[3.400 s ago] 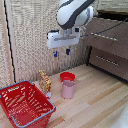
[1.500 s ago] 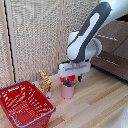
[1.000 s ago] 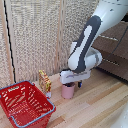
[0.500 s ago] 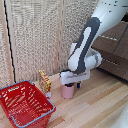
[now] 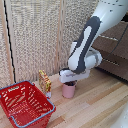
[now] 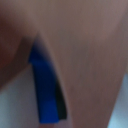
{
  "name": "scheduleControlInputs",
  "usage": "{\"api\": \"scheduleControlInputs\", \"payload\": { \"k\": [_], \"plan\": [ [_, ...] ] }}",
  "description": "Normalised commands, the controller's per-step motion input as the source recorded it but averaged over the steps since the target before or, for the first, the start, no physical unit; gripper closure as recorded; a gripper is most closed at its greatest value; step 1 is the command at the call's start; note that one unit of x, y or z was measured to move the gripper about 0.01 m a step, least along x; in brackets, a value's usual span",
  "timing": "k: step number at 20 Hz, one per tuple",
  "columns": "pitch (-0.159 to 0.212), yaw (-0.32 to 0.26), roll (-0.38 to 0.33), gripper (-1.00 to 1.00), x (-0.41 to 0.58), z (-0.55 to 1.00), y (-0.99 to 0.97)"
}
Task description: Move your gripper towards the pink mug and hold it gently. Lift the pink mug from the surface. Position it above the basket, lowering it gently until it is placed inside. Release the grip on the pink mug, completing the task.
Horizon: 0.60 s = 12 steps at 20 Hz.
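The pink mug (image 5: 68, 91) stands upright on the wooden floor, right of the basket (image 5: 31, 118), a red lattice one with a pale rim. My gripper (image 5: 69, 83) is down over the mug's top, its white block hiding the rim. In the wrist view the mug's pink wall (image 6: 82, 45) fills most of the picture. One dark-blue finger (image 6: 47, 95) lies flat against it. The other finger is hidden. The gripper looks shut on the mug, which still rests on the floor.
A yellow and orange packet (image 5: 45, 82) stands against the slatted wall (image 5: 35, 40) between the basket and the mug. Dark wooden furniture (image 5: 117, 55) fills the exterior view's right. Bare wooden floor (image 5: 95, 107) lies in front of the mug.
The arm came down from high above the mug until the gripper sat over its top. Over the last second the arm has moved only slightly and the mug has stayed still.
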Motion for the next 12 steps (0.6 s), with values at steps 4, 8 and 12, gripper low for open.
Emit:
{"api": "scheduleControlInputs", "payload": {
  "k": [4,8,12],
  "plan": [
    [0.059,-0.027,0.000,1.00,0.270,0.83,-0.01],
    [0.108,-0.012,0.000,1.00,0.322,0.96,0.00],
    [0.106,0.000,-0.001,1.00,0.376,1.00,0.00]
  ]
}}
